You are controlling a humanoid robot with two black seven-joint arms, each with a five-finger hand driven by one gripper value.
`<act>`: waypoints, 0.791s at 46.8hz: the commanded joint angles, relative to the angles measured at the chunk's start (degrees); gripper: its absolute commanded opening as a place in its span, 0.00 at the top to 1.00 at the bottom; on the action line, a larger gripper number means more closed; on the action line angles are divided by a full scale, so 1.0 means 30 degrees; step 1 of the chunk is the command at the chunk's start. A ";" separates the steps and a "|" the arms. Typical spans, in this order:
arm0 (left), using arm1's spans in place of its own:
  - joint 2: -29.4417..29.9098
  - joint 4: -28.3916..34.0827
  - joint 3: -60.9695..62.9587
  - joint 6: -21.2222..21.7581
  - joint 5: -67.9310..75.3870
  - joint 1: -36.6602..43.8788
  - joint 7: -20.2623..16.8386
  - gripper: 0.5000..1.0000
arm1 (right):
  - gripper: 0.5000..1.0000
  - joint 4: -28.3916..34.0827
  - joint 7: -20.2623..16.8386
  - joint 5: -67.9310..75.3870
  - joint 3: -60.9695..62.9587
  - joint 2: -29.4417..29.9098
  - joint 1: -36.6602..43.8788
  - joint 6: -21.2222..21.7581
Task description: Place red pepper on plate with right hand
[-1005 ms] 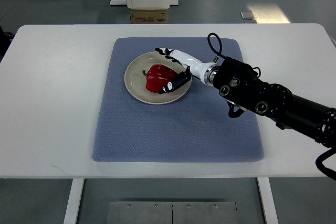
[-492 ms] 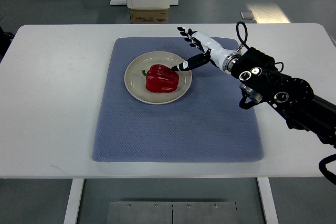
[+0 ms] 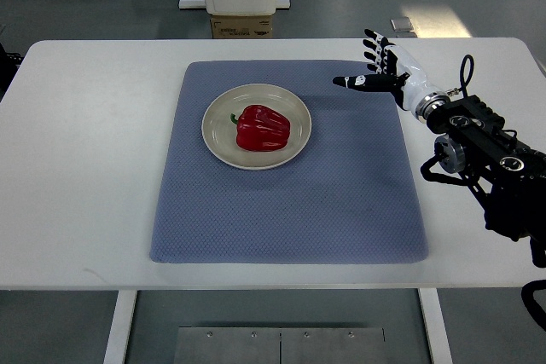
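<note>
Nearest, along the right edge: dark forearm retreating, now mostly off the blue mat (image 3: 290, 164) and over bare white counter (image 3: 94, 142). Further up, right hand (image 3: 381, 70) pulled back to the mat's far right corner, fingers (image 3: 374, 47) spread wide, gripping nothing. Half a second back, thumb tip nearly touching the fruit; a second back, already open over it. Well to the left of the fingers now: red pepper (image 3: 263, 127) lying on its side in the cream plate (image 3: 216, 138), stem pointing away from the fingers, apart from the hand. Release complete, placement apparently done; only withdrawal left. Left arm absent from view.
</note>
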 commanded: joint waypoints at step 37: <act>0.0000 0.0001 0.0000 -0.0002 0.0000 0.0001 0.0004 0.00 | 0.00 0.0129 0.1550 0.6610 0.2443 -0.0811 -0.2222 -0.0028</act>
